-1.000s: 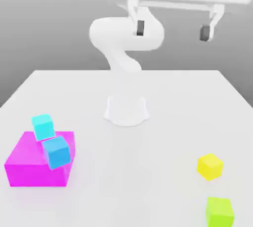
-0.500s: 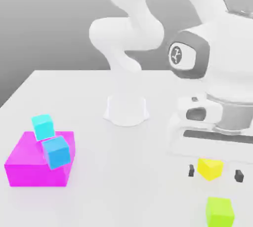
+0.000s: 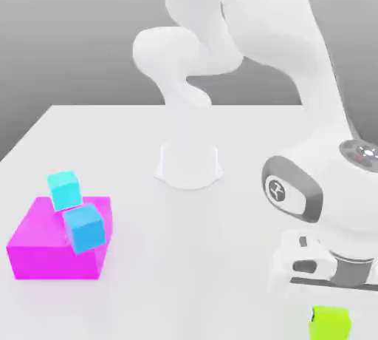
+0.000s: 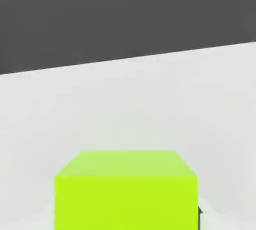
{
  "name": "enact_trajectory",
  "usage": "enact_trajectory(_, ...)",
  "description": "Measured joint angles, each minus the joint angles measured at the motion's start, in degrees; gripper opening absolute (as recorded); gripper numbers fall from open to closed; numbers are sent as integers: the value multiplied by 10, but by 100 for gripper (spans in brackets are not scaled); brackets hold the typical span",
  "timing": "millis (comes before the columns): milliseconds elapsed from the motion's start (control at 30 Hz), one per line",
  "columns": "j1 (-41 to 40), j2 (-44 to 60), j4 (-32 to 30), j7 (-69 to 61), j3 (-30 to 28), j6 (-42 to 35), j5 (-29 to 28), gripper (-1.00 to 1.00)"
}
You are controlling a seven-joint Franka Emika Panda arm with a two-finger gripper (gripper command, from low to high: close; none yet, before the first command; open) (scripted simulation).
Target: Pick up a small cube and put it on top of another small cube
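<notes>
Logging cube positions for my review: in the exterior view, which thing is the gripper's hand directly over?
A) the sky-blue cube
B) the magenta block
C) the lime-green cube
C: the hand hangs low at the exterior view's right, with the lime-green cube just beneath it.

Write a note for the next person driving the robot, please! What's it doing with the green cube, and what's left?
Tool: closed on the lime cube.
Blue cube: at the magenta block, near the paler cyan cube; whether it sits on the block or against it, I can't tell.
Done: lime cube gripped; can't tell if it's lifted.
Left: carry it over, set it on the blue cube, let go.
</notes>
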Motion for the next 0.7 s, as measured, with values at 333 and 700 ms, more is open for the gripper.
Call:
enact_trajectory(333,-113,-183,-83,-57,-23,-104,70,-100)
enact_trajectory(700,-306,-405,-217,-95,-159,-185,108,-100)
